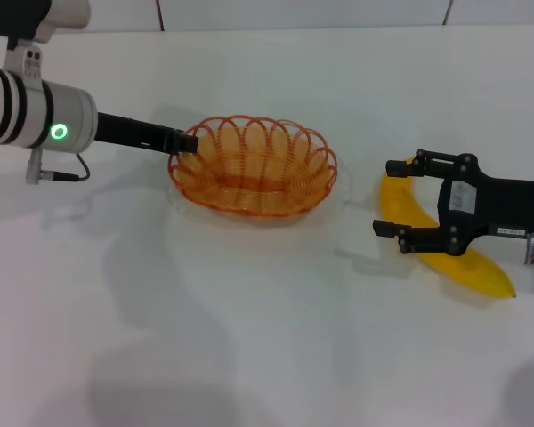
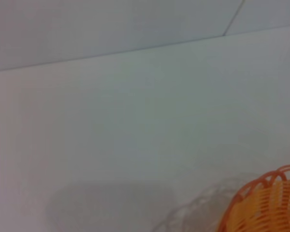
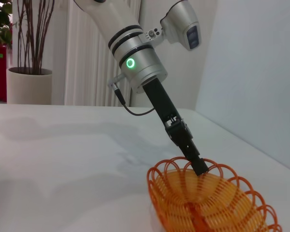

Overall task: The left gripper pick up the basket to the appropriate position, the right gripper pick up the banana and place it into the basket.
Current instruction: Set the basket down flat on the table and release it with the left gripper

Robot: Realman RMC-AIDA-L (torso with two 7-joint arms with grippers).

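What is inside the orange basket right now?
Nothing is in the basket yet; you can see through its wires. The left gripper is at its rim. The banana lies on the table, partly covered by the open right gripper.

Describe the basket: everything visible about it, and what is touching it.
The basket is a shallow oval of orange wire, see-through, with a looped scalloped rim and a closer-woven floor. It sits upright and empty on the white table, to the left of the banana and apart from it. The left gripper reaches down to its left rim and meets it there; whether the gripper clamps the wire cannot be made out.
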